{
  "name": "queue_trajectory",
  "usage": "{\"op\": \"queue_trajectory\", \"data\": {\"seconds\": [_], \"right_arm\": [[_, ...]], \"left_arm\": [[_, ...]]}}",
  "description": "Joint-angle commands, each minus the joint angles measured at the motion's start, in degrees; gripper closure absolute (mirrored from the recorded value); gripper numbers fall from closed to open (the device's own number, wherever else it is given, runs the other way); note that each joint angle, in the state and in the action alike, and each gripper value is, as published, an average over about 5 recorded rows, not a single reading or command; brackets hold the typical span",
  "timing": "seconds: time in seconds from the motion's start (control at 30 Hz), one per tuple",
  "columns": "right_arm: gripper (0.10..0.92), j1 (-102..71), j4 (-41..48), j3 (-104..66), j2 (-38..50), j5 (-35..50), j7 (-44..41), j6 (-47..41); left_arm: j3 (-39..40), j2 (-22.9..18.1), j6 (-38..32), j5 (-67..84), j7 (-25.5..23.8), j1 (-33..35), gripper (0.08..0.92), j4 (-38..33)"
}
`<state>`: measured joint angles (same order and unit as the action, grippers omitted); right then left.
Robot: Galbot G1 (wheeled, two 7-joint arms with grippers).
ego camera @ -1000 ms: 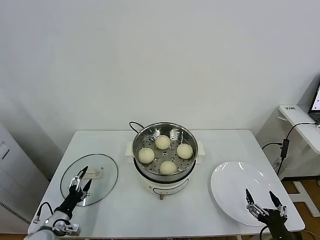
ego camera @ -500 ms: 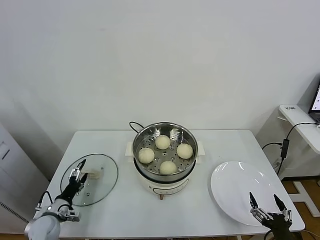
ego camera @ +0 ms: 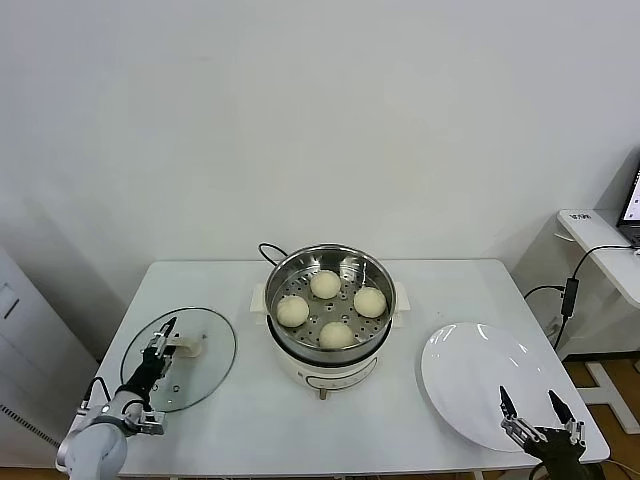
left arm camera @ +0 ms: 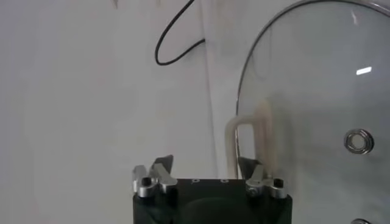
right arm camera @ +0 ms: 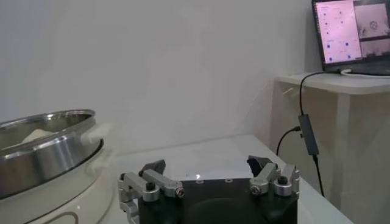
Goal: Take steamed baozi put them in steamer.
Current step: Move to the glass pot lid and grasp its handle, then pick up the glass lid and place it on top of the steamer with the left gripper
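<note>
The steamer [ego camera: 379, 277], a shiny steel basket on a white cooker base, stands mid-table. Several cream-white baozi lie on its perforated floor, among them one at the back [ego camera: 325, 284] and one at the front [ego camera: 336, 334]. My left gripper [ego camera: 160, 345] hovers over the glass lid [ego camera: 205, 375] at the table's left. Its jaws stand apart in the left wrist view [left arm camera: 206, 165], and the lid's white handle [left arm camera: 250, 131] rises just ahead of one finger. My right gripper [ego camera: 537, 408] is open and empty above the near rim of the white plate [ego camera: 470, 380]. The right wrist view shows the steamer [right arm camera: 42, 146] off to one side.
A black cord [ego camera: 268, 250] loops behind the steamer. A side desk [ego camera: 600, 240] with a laptop [right arm camera: 350, 30] and a hanging cable stands beyond the table's right edge. The wall is close behind.
My left gripper has shifted a little over the lid towards its handle, and its fingers stand closer together. The right gripper has drawn slightly back towards the table's near edge.
</note>
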<state>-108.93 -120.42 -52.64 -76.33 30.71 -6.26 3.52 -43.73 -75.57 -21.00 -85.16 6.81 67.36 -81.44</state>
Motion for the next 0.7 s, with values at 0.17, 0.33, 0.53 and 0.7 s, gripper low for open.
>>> {"op": "queue_trajectory", "data": {"seconds": [0.17,0.33,0.53,0.7], "right_arm": [[0.203,-0.1,-0.1,-0.1,0.1,-0.2,-0.2,0.4],[0.203,0.4,-0.1,0.2,0.5,-0.1,-0.1,0.1],[0.203,2.8,-0.1,1.8,2.9,0.3,0.3,-2.0],[0.203,5.8,0.8,3.4,7.1,3.3,0.5,-5.2]], "left_arm": [[0.5,0.2,0.0,6.7,1.5,1.5,0.576,-1.5],[0.8,2.1,1.7,10.3,0.7,3.8,0.715,-7.6],[1.4,7.5,6.9,18.1,-4.4,7.3,0.867,-17.0],[2.6,13.6,16.0,28.2,-11.6,9.4,0.885,-25.5]]}}
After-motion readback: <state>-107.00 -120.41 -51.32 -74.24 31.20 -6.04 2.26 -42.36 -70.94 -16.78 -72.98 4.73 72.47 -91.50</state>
